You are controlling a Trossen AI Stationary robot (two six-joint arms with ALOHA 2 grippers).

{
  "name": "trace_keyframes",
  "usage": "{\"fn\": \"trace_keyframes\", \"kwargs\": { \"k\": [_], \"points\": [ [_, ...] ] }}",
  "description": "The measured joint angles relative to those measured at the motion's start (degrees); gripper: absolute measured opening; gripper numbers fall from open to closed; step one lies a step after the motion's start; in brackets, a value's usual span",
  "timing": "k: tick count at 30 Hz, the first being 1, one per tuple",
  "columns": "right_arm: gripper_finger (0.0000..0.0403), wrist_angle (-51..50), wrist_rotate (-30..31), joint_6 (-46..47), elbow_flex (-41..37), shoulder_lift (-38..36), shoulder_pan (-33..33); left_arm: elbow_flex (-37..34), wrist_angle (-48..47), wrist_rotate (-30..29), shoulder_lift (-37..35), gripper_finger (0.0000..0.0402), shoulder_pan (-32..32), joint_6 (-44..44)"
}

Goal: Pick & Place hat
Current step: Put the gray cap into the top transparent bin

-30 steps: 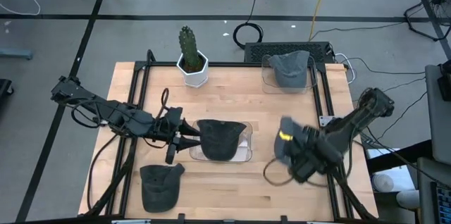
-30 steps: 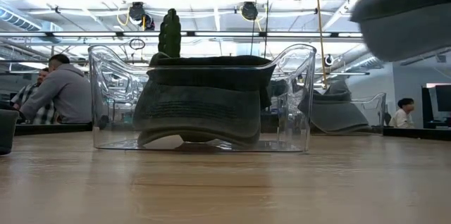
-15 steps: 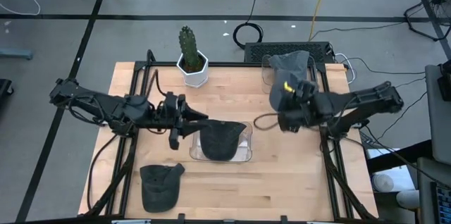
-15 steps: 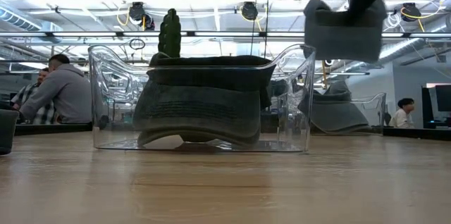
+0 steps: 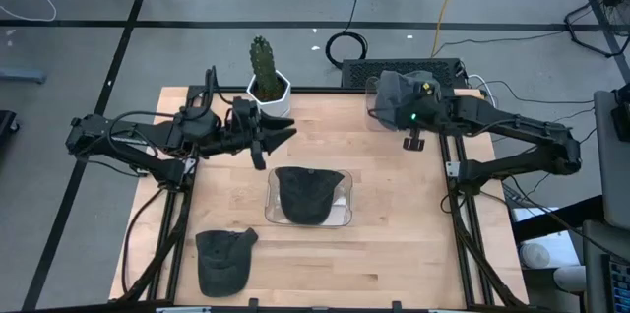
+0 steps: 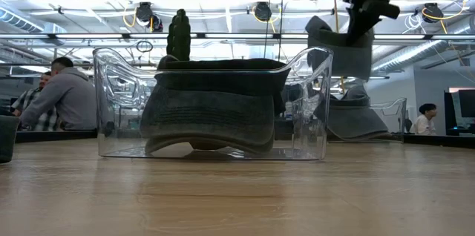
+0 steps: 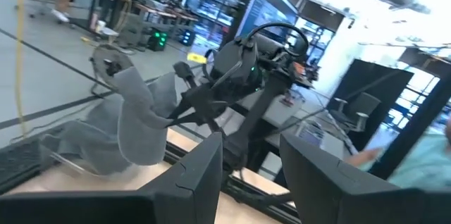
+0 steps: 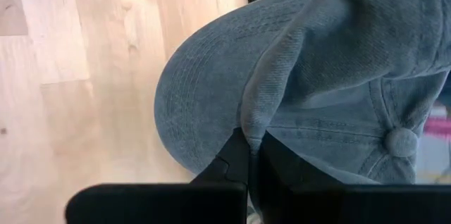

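My right gripper (image 5: 406, 108) is shut on a grey hat (image 6: 341, 49) and holds it over the far-right clear bin (image 5: 372, 108). Another grey hat (image 6: 358, 121) lies in that bin. A dark hat (image 5: 307, 193) sits in the clear bin (image 6: 111, 102) at the table's middle. A third dark hat (image 5: 222, 260) lies flat on the table at the near left. My left gripper (image 5: 283, 134) is open and level beside the cactus pot, with nothing between its fingers (image 7: 204, 175). My right gripper pinches a raised fold of the hat's crown cloth (image 8: 251, 127) between its two fingers, not far from the top button (image 8: 402, 141). The fingers slant down from above. The hat hangs slack below them, clear of the table and above the bin.
A cactus in a white pot (image 5: 266, 85) stands at the far edge, close to my left gripper. Black rails (image 5: 448, 170) run along both table sides. People sit in the room beyond the table (image 6: 63, 95).
My right gripper has swung from the near right of the table toward the far edge, turning as it went, and carried the hanging hat over the far-right bin. My left gripper has drawn away from the middle bin toward the far edge, beside the cactus, still open.
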Motion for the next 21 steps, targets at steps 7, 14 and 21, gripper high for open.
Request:
{"fn": "trace_keyframes", "kwargs": {
  "k": [7, 14, 21],
  "points": [
    [0.0000, 11.4, -6.5, -19.6, -6.9, -3.2, -10.6, 0.0, 0.0, 0.0, 0.0, 0.0152, 4.0, 0.0],
    [0.0000, 15.5, -5.1, -28.4, -12.6, -3.3, -18.7, 0.0, 0.0, -2.6, 0.0, 0.0152, 6.1, -1.4],
    [0.0000, 20.5, -4.9, -30.6, -17.9, -3.3, -22.5, 0.0, -0.4, -7.9, 0.0, 0.0152, 6.2, -0.9]
  ]
}}
